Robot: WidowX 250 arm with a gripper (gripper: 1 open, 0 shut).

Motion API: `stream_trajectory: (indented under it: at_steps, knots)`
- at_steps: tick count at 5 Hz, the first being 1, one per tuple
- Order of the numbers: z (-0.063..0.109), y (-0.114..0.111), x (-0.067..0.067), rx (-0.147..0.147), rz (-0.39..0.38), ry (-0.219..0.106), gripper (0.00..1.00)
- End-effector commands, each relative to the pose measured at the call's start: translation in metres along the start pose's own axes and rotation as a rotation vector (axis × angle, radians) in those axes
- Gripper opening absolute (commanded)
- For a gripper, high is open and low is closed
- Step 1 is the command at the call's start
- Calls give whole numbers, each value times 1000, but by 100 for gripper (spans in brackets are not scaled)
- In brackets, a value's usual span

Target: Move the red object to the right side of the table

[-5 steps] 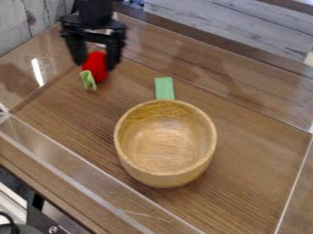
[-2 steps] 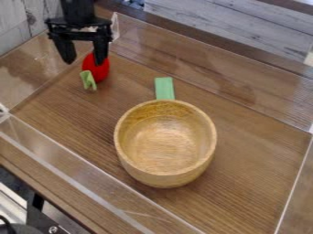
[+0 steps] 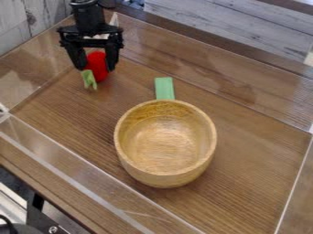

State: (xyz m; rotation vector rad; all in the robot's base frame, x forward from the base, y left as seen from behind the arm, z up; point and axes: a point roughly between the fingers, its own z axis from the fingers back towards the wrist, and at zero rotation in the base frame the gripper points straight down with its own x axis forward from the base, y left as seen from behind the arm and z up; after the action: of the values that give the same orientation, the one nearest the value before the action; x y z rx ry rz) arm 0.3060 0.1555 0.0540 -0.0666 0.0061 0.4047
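Observation:
The red object (image 3: 95,65), a small rounded toy fruit with a light green leafy end pointing toward the front left, lies on the table (image 3: 244,137) at its far left. My gripper (image 3: 93,55) hangs right over it, open, with one black finger on each side of the fruit. Whether the fingers touch it I cannot tell. Part of the fruit's top is hidden behind the gripper.
A wooden bowl (image 3: 166,142) with a flat green handle (image 3: 164,89) stands in the middle of the table, to the right of and nearer than the fruit. Low clear acrylic walls (image 3: 73,174) border the tabletop on all sides.
The gripper swung left and back, then returned right to sit over the fruit. It stayed open throughout. The red fruit and the bowl have not moved.

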Motion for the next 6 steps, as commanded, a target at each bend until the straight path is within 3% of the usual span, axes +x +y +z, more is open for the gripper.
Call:
stream_trajectory:
  at_steps: [1, 3, 5, 6]
  knots:
    - [14, 0, 12, 7, 12, -65, 100]
    - [14, -16, 24, 14, -44, -85, 100]
    - [2, -25, 21, 20, -137, -74, 100]
    - [-4, -18, 24, 22, -163, -68, 100]
